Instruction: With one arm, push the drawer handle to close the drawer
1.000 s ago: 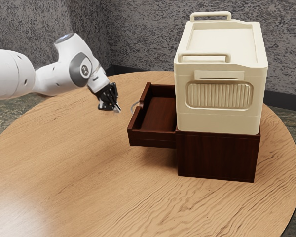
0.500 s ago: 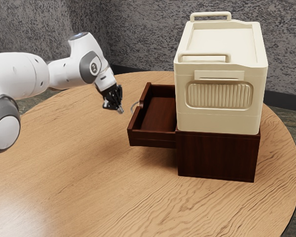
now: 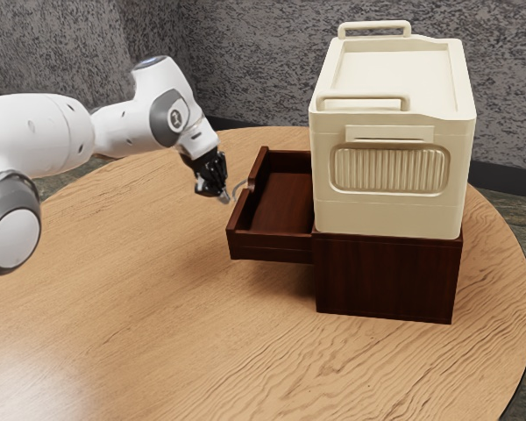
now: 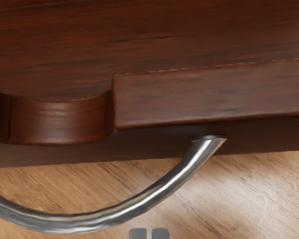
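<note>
Rm: mottled grey wall (image 3: 245,70); rnd. wood tbl. (image 3: 114,289). Item: dk.-brown drawer (image 3: 280,202), open, out of its cabinet (image 3: 386,276); cream box (image 3: 390,215) atop cabinet. Item: curved metal handle (image 4: 89,224), on drawer front. Item: my gripper (image 3: 225,198), tilted down just beside handle, fingertips approx. together.
</note>
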`<act>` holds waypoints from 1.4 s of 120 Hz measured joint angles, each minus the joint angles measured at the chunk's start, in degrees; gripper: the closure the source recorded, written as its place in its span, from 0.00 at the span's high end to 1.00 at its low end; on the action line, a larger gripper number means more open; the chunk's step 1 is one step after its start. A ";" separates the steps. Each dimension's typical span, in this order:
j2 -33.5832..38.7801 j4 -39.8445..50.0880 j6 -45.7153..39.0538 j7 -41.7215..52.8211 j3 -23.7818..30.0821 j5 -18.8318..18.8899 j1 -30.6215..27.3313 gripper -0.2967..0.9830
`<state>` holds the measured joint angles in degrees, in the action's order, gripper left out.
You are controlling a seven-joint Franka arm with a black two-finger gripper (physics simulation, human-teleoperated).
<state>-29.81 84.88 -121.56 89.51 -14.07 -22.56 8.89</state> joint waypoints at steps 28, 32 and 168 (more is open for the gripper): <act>-0.07 -0.66 0.08 -3.18 -0.01 -0.06 1.57 0.16; -0.09 -0.74 0.07 -3.57 0.01 -0.07 1.74 0.16; -9.37 -14.07 -0.87 -13.87 1.41 -3.69 7.82 0.15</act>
<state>-39.17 70.81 -122.43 75.64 -12.66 -26.25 16.71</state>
